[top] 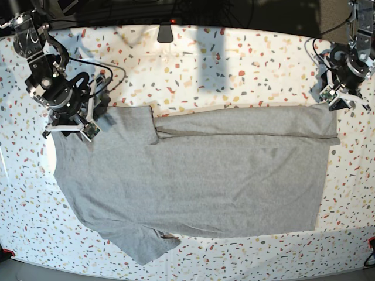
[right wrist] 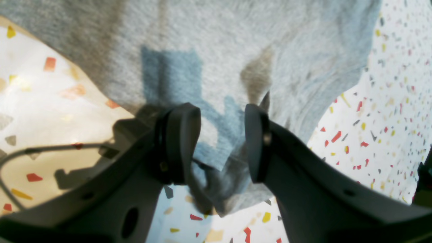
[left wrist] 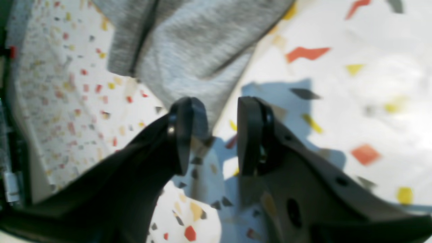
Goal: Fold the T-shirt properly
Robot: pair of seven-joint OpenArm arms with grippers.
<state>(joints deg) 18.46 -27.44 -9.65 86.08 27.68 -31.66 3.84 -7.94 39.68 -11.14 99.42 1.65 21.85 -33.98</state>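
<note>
The heather-grey T-shirt [top: 205, 181] lies flat on the speckled table [top: 234, 64], plain side up, no lettering showing. Its far edge is folded over in a long strip [top: 246, 124]. One sleeve [top: 140, 243] points to the near left. My right gripper [top: 73, 126] is at the shirt's far left corner. In the right wrist view it [right wrist: 219, 145] is open, with bunched grey cloth [right wrist: 216, 67] between the jaws. My left gripper [top: 340, 100] is at the far right corner. In the left wrist view it [left wrist: 216, 138] is open, with the tip of the shirt corner [left wrist: 192, 50] reaching between the fingers.
Black cables [top: 111, 67] run over the table behind the right arm. A small dark mount [top: 166, 32] sits at the table's far edge. The table's near edge [top: 187, 276] runs just below the shirt's sleeve.
</note>
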